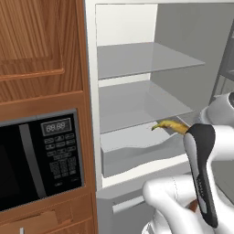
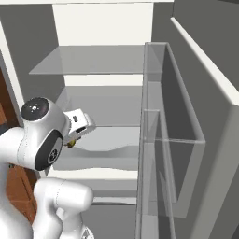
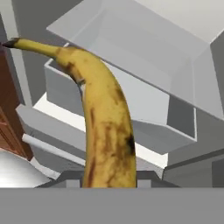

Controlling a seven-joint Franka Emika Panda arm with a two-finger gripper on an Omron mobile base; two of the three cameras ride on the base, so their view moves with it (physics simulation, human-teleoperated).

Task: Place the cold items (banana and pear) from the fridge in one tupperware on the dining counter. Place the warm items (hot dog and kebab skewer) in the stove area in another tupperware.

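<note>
The banana [image 3: 105, 127] sits clamped in our tool [image 3: 109, 177], jutting out from between its jaws with the dark stem end away from us. We hold it in front of the open fridge [image 1: 137, 59], just above the grey drawer bin [image 1: 137, 157].

My two base cameras look from behind me, left and right, into the open fridge [image 1: 137, 91]; both share its shelves. My hand camera looks very close along the banana [image 3: 103, 122].

Yellow banana [image 3: 105, 127] – brown-speckled, grey drawer [image 3: 131, 78]
</note>
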